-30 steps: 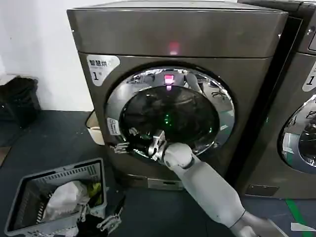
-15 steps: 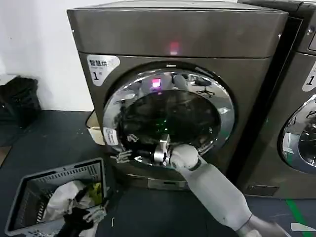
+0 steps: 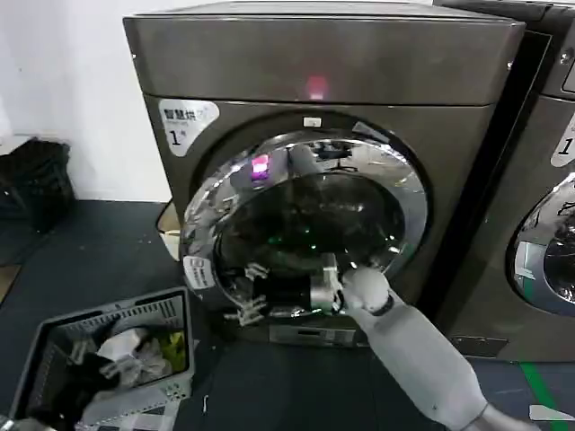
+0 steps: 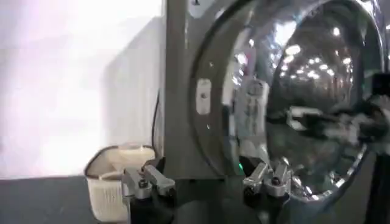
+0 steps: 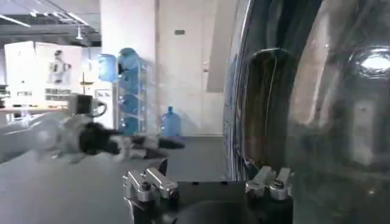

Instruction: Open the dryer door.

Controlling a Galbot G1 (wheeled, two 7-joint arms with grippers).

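Dryer door (image 3: 305, 229) farther ajar off the dryer (image 3: 404, 72), open-fingered right tool (image 3: 252, 289) at its free left rim.

Laundry room: the dryer (image 3: 314, 171) beside a second machine (image 3: 544, 189).

White wall (image 3: 63, 99) standing far left; dark floor (image 3: 99, 247) lying below; grey laundry basket (image 3: 54, 337) sitting near left, holding clothes; neighbouring machine (image 3: 539, 180) standing right; green floor stripe (image 3: 542, 392) running near right.

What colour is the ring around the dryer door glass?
Shiny chrome silver, around the dryer door; clearest in the head view.
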